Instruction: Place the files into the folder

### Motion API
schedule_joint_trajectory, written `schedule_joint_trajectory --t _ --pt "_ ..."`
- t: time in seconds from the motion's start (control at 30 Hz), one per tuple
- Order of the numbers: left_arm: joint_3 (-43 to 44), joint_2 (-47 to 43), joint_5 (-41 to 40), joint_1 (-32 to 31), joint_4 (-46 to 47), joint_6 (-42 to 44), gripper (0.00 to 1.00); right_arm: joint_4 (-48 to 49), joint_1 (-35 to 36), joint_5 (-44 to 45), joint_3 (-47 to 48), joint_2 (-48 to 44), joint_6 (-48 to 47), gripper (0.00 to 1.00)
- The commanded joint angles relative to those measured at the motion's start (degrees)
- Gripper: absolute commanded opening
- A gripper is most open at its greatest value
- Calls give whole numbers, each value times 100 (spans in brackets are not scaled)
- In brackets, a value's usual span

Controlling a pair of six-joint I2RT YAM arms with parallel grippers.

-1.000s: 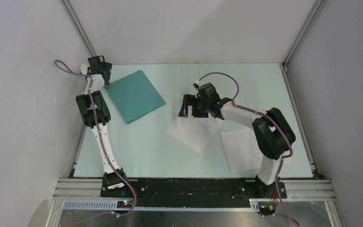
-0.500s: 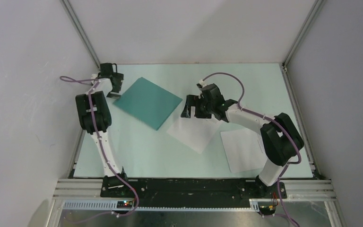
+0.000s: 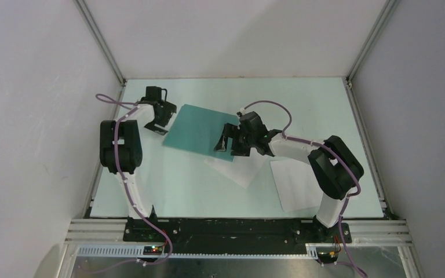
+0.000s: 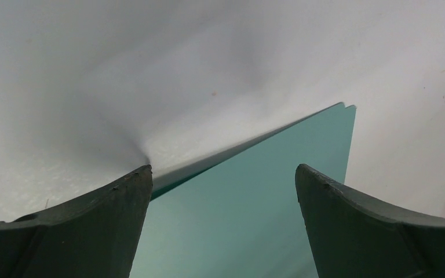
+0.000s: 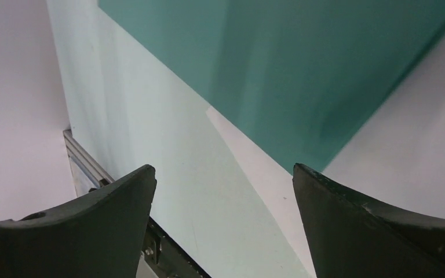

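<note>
Folder (image 3: 197,130) flanked by left gripper (image 3: 161,124) and right gripper (image 3: 225,143), arms outstretched.

Teal folder (image 3: 197,128) overlapping one white sheet (image 3: 239,168), a second sheet (image 3: 294,185) lying apart, on the table (image 3: 168,191).
The folder is sitting skewed left of the table's middle, its near corner covering the first sheet's far corner; the second sheet is lying near the table's right edge.

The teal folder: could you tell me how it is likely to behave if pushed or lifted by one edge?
The folder looks very thin and flat, so it would probably sag if lifted by one edge. Lying on the smooth table, it should slide easily under a push rather than tip. It seems light, so it may skid or turn.
</note>
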Motion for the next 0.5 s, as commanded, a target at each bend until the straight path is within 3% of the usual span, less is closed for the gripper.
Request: schedule_joint_trajectory --t 0.0,0.47 --pt "-94 -157 94 71 -227 465 100 206 -148 425 -311 -234 528 92" --pt "-8 -98 262 69 -226 721 100 1416 -541 -407 -714 223 1299 85"
